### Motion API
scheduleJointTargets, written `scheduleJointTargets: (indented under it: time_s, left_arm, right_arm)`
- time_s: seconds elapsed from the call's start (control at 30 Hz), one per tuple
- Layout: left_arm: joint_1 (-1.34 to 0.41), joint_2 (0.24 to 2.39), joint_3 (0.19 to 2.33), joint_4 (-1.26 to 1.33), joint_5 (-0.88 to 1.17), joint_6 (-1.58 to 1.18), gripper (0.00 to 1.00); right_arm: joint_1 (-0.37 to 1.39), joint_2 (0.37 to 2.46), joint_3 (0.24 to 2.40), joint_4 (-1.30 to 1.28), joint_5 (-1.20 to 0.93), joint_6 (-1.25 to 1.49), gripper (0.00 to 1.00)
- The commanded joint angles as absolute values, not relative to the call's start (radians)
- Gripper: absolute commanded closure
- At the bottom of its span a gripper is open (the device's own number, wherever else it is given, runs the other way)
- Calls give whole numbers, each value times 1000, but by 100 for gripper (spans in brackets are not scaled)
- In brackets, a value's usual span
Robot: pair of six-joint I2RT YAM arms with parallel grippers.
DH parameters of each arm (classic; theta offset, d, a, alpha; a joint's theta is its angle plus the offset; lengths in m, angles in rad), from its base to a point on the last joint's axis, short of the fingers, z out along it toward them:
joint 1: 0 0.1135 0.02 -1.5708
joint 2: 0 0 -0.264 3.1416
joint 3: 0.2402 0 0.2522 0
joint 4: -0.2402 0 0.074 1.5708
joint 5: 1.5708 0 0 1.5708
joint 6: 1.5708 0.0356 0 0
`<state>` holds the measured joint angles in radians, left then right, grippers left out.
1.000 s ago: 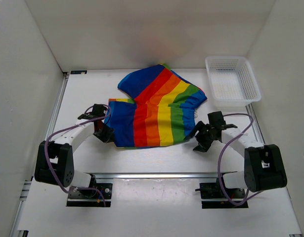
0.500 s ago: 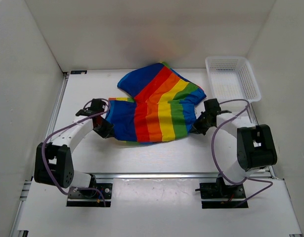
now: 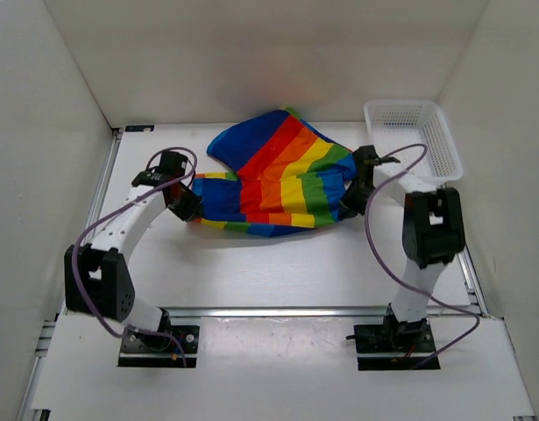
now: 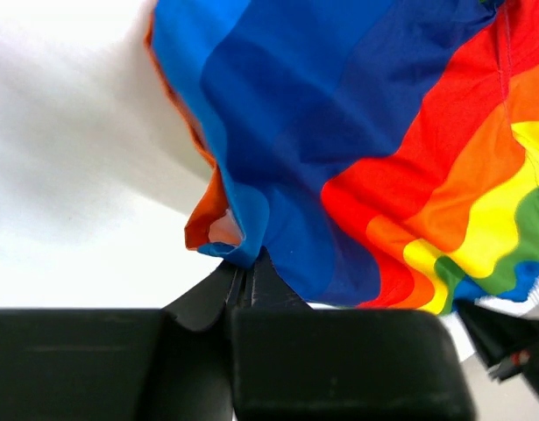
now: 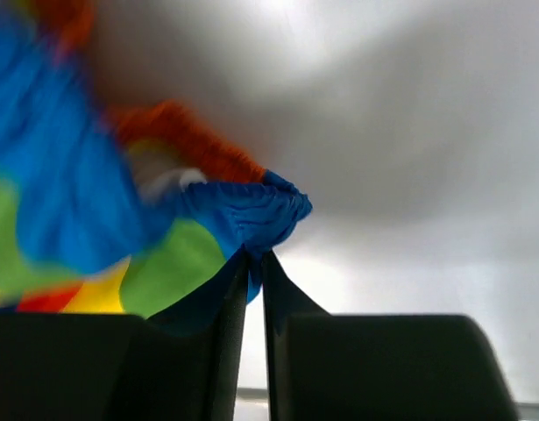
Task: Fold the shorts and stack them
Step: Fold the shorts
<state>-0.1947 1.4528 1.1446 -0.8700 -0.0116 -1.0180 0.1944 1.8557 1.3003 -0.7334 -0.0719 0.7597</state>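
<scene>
The rainbow-striped shorts (image 3: 278,180) lie across the middle of the table, their near edge lifted and turned toward the back. My left gripper (image 3: 187,209) is shut on the blue corner of the shorts (image 4: 243,250) at their left edge. My right gripper (image 3: 350,203) pinches the bunched blue hem of the shorts (image 5: 251,219) at their right edge, jaws shut on the cloth. The orange-red waistband (image 5: 190,145) shows blurred behind that pinch.
A white mesh basket (image 3: 413,140) stands at the back right, close to my right arm. White walls enclose the table on three sides. Bare white tabletop (image 3: 278,272) lies between the shorts and the arm bases.
My right gripper closed on the shorts' right edge. Both grippers have carried the near edge of the shorts toward the back, so the cloth now covers less of the table.
</scene>
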Motion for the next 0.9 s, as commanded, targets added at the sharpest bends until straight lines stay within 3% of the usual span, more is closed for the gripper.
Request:
scheduleJointTargets:
  time_s: [0.0, 0.1, 0.13, 0.27, 0.47, 0.53, 0.57, 0.6, 0.87]
  left_arm:
    - [-198, 1491, 1206, -879, -46, -982, 89]
    - [-198, 1505, 1206, -888, -46, -982, 89]
    - [-198, 1505, 1206, -888, -46, -982, 89]
    - [-198, 1514, 1206, -888, -46, -982, 89]
    - [-207, 1523, 1195, -888, -46, -991, 89]
    - [-207, 1523, 1195, -888, -46, -991, 89]
    - [-207, 1510, 1195, -888, -46, -991, 89]
    - [-207, 1509, 1195, -888, -46, -991, 89]
    - [-198, 1422, 1434, -1025, -146, -933, 89]
  right_arm:
    - [196, 1956, 1448, -744, -18, 709, 84]
    - [196, 2002, 1479, -744, -18, 699, 78]
    - [196, 2002, 1479, -744, -18, 687, 68]
    - [196, 1947, 1416, -709, -18, 687, 46]
    - [196, 1914, 1316, -628, -69, 699, 46]
    - [196, 1925, 1302, -589, -78, 724, 57]
    - [196, 1925, 1302, -580, -87, 724, 70]
    - [196, 1925, 1302, -580, -75, 724, 98]
    - [206, 1634, 1379, -722, 43, 684, 100]
